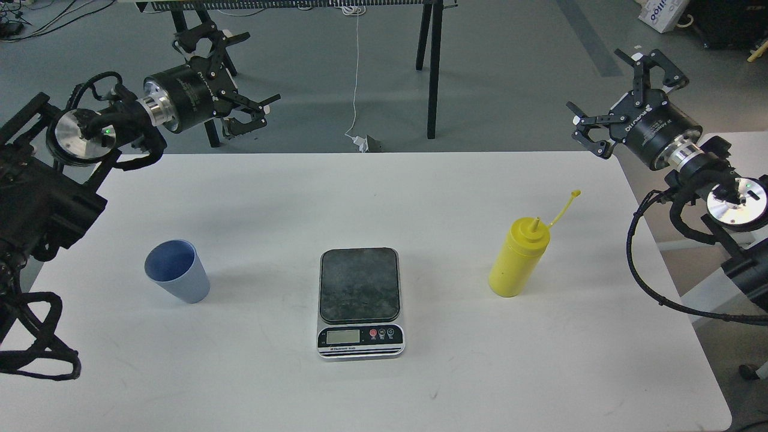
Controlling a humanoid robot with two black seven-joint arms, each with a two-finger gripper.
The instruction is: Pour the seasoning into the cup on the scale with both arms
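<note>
Wide white desk (pixel 456 198) laid out and nothing in play yet: this looks like the very start, before any pick-up. Both black arms hang above the far corners. The left pincer (pixel 231 75) sits over the far-left corner, fingers spread wide, holding nothing. The right pincer (pixel 624 99) mirrors it past the far-right corner, also splayed open and empty.

Down on the desk, the scale (pixel 360 300) lies dead centre toward the near edge, its dark platform bare, display facing the near edge. Off toward the right edge stands the seasoning (pixel 519 258), upright, cap off the nozzle and dangling out on its tether. Well apart on the other side, toward the left edge, stands the cup (pixel 178 271), upright, mouth open, not on the scale.

My read: the cup goes first. The left pincer needs to drop and close around the ribbed wall, then set it on the platform, while the right reaches for the bottle's body, gripping mid-height so it can tip.
</note>
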